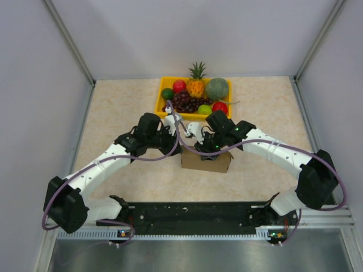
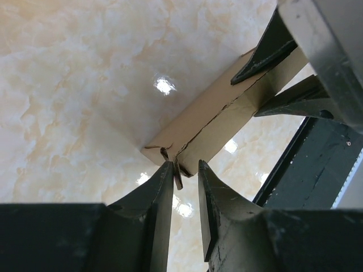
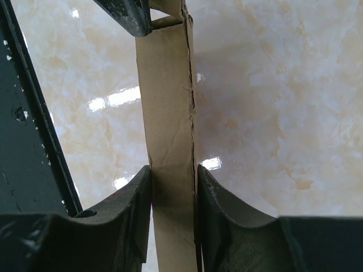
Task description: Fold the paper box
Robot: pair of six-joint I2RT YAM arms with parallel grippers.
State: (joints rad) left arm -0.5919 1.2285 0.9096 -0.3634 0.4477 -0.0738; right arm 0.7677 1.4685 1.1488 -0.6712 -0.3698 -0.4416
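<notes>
Beige marbled tabletop point(image 1: 113, 107) fills the overhead view, boxed in by plain white walls. A yellow tray point(image 1: 160, 100) of fruit sits at the upper centre, with a pineapple point(image 1: 196, 85) and a green melon point(image 1: 217, 89) standing out in it.

The paper box point(image 1: 207, 161) lies just below the tray at mid-frame. It is a small brown carton, and both arms reach in over it from the lower corners.

In the right wrist view, the right gripper point(image 3: 173, 169) is clenched on a standing cardboard wall. Both fingers press flat against the wall's two faces. The panel runs up to the top of the frame, where a dark finger of the other arm meets its far end.

In the left wrist view, the left gripper point(image 2: 185, 164) straddles a small torn tab at the box's near corner. The tab lies against the left finger point(image 2: 161, 190), with open space between it and the right finger, so this claw is not gripping.
</notes>
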